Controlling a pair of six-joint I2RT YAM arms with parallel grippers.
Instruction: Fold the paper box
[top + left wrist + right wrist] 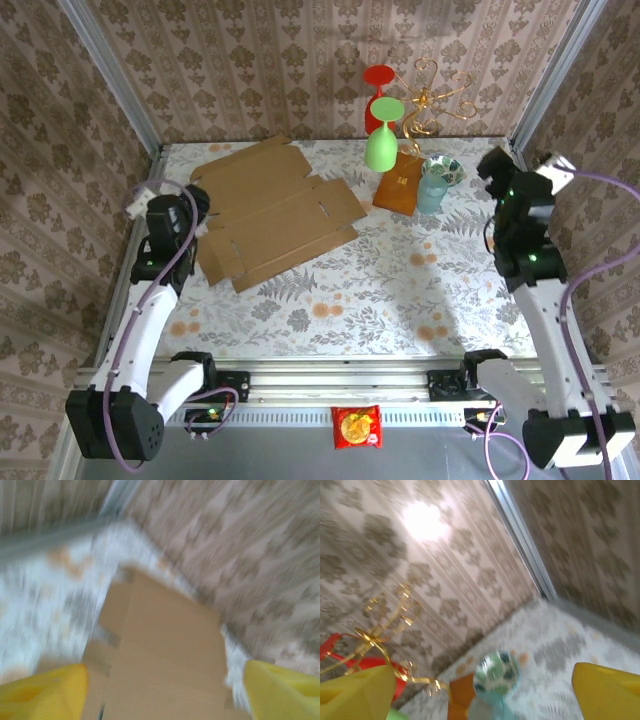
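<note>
Flat and unfolded, the large tan-brown corrugated cardboard paper box [270, 215] lies on the floral-patterned counter [380, 290], in its far-left part and reaching toward the middle. Its long edges run on a slant, from the near-left up toward the far-right, with its creases following the same line. Small flaps stick out at the far-left end and at the near-left end. No print or label can be seen on it.

The left gripper [197, 218] hangs over the box's left end, close to the counter's left edge. Its yellow fingers [45, 690] stand apart with nothing between them, and the blurred wrist view shows the cardboard beyond. The right gripper [497, 168] is up near the far-right corner, well apart from the box. Its jaws are also spread and hold nothing.

Near the far edge, right of the box, sits an orange-brown glossy rectangular packet [398, 185] with a gold mark too small to read. Just beside it stands a pale blue tumbler [432, 192], with a green-and-white patterned bowl [444, 168] at its rim. I cannot tell what either holds. A lime-green goblet [382, 147] and a red goblet [379, 78] stand by a gold wire stand [437, 98]. A red snack packet [356, 427] lies beyond the near edge, its writing unreadable.
</note>
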